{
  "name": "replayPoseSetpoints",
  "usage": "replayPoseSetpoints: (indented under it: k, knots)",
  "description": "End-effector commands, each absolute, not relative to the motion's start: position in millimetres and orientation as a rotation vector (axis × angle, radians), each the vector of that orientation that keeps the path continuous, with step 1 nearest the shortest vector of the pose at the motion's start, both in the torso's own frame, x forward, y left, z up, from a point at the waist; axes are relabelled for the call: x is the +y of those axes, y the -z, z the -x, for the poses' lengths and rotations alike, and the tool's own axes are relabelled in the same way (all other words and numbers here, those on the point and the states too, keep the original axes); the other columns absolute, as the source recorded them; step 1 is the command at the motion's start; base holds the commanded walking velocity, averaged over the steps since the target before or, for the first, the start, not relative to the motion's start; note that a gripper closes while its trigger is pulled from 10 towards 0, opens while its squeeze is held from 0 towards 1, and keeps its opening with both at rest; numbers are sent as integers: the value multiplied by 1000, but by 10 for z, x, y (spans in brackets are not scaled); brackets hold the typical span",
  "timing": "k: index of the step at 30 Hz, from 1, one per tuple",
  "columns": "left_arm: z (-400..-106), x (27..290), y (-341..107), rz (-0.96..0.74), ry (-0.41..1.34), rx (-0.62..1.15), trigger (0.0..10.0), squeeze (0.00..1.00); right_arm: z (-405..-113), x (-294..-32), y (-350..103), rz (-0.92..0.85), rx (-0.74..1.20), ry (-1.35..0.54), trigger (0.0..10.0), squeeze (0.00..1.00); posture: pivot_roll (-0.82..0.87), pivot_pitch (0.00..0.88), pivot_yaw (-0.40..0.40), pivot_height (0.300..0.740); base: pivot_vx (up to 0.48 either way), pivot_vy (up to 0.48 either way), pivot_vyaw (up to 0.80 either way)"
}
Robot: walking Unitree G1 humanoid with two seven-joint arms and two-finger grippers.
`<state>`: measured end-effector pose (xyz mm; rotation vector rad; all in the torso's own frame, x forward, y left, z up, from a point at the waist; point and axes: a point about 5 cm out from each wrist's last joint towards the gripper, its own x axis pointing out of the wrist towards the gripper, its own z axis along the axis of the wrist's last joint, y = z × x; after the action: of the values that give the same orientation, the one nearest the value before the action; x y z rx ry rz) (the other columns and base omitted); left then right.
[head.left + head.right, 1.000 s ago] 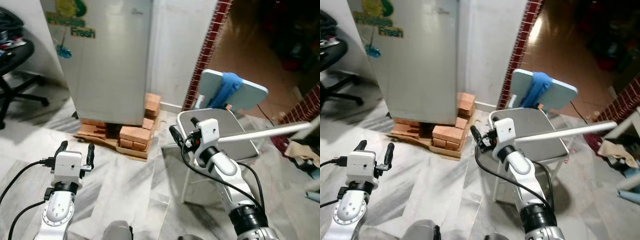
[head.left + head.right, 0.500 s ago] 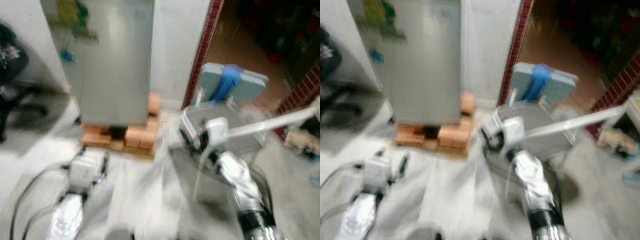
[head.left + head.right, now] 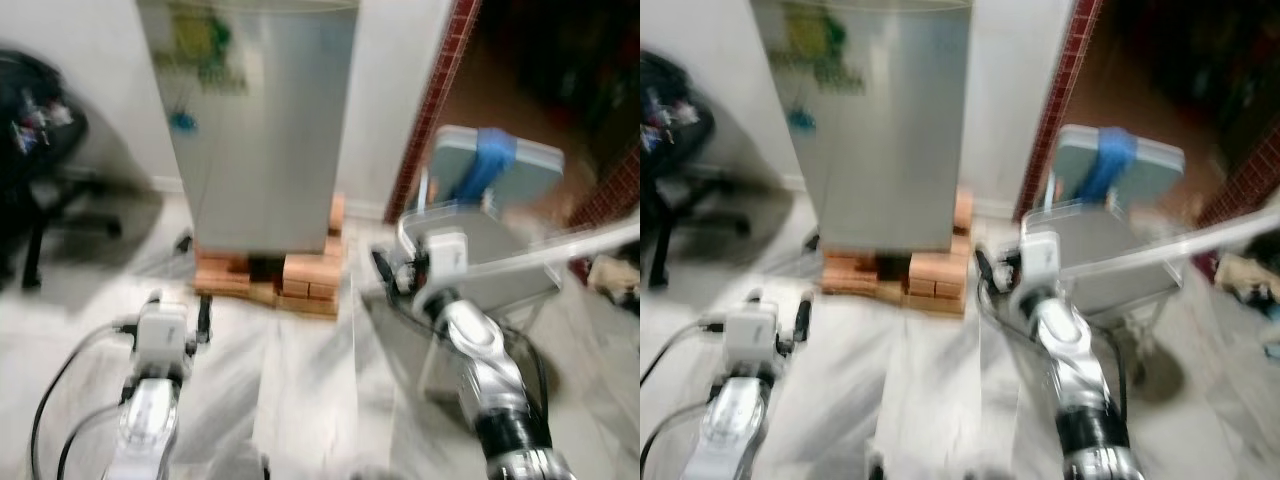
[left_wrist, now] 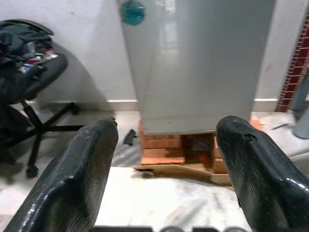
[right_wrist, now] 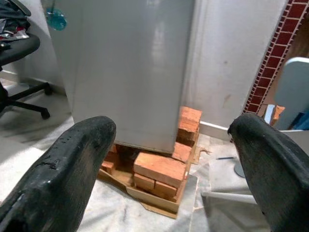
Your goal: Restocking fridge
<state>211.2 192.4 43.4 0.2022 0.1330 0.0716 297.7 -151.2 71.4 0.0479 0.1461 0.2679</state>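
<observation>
While the fridge [image 3: 262,130] stands closed on bricks [image 3: 300,285] straight ahead, the left end effector [image 3: 178,312] sits nearer its door than the right end effector [image 3: 392,275], both spread wide and empty

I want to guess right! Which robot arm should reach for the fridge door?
Probably the left. The left gripper is open, empty and right before the closed fridge. The right gripper, open too, sits off beside the chair.

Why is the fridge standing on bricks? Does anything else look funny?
The fridge sits raised on a rough stack of bricks, some poking out unevenly at one corner. Why, the pictures don't show. A blue cloth hangs over the folding chair beside it.
</observation>
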Motion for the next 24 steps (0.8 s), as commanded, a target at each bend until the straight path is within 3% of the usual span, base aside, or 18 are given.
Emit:
replayPoseSetpoints:
  k: [1,14,24]
  knots:
    - [-2124,2028,-461,-229,-91,121,10000,0,-3016,-1420,-784,-56,120,-295,10000,0,170,0,-79,740,0,341,0]
    - [-2229,2019,-536,-177,-80,68,10000,0,-3013,-1445,-757,-53,124,-272,10000,0,160,0,-65,740,0,26,0]
    - [-2296,2145,-593,-257,10,79,10000,0,-3027,-1440,-757,-45,124,-273,10000,0,167,0,-67,740,0,0,0]
